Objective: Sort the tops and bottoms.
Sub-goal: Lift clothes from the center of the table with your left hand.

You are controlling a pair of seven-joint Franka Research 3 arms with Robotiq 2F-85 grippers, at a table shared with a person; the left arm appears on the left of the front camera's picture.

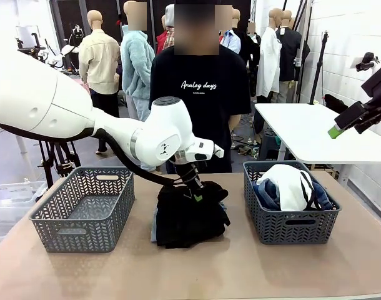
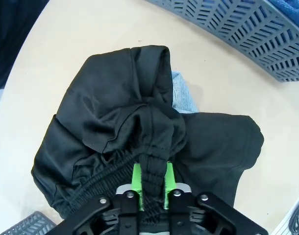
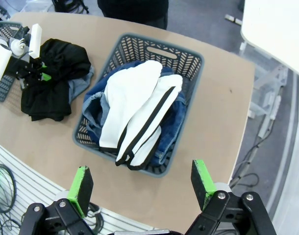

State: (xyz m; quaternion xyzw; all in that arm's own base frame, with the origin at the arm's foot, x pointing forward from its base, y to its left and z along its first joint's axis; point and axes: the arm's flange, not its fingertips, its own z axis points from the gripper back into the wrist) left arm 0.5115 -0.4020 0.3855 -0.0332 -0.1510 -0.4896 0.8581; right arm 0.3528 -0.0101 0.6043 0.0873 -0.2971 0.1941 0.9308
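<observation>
Left gripper (image 2: 153, 169) tight around a fold of the black shorts (image 2: 110, 122), pale denim (image 2: 181, 95) underneath; right gripper (image 3: 139, 169) wide open

The black shorts were heaped at the centre of the table (image 1: 240, 272), the left gripper (image 1: 194, 192) sunk into their 12 o'clock edge. A grey basket (image 1: 109, 220) was set at their 9 o'clock; a second basket (image 1: 290, 229), at 3 o'clock, was filled by the white bottoms (image 1: 290, 184) and dark denim (image 1: 265, 194).

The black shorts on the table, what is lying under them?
A pale blue denim garment lies under the black shorts; only a strip of it shows at the shorts' edge. The rest is covered, so its shape cannot be told.
</observation>
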